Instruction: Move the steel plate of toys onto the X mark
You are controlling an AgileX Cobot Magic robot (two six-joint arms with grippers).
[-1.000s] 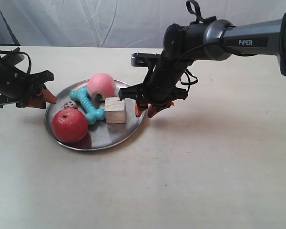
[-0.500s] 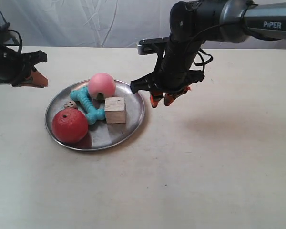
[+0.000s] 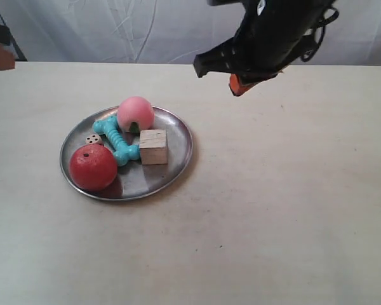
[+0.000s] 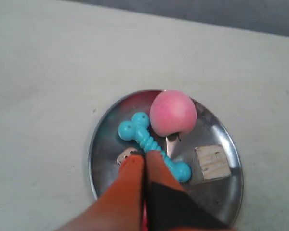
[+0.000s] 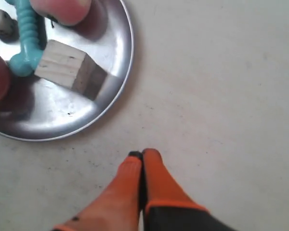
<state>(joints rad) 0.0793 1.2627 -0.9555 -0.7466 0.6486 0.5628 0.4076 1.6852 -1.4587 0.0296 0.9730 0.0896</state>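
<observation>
Looking across a cream tabletop [image 3: 292, 222] backed by a white cloth backdrop [image 3: 114, 28]. Finding the steel plate [image 3: 146, 181] lying flat on it, touched by neither arm. Noting the right gripper [image 5: 142, 155] hovering high and apart from the plate on its cube side, fingers pressed together on nothing. Noting the left gripper [image 4: 144, 155] hanging well off the plate on its die side, likewise pinched closed and empty. Counting the toys inside the plate's rim: red ball [image 3: 93, 167] at the plate's near edge, pink peach [image 3: 135, 114] at its far edge, teal bone [image 3: 117, 140] lying between those two, wooden cube [image 3: 153, 147] just beside the bone's end, small beige die [image 3: 93, 138] tucked between ball and bone. Searching around the plate for the X mark and not making it out; possibly hidden beneath the plate, cannot tell. Judging this as standing clear, not carrying. Needing next, if the plate is not yet placed: locating the mark, spreading one set of fingers, descending to the shallow rim, pinching it, then sliding the plate level to keep the ball and peach from rolling.
</observation>
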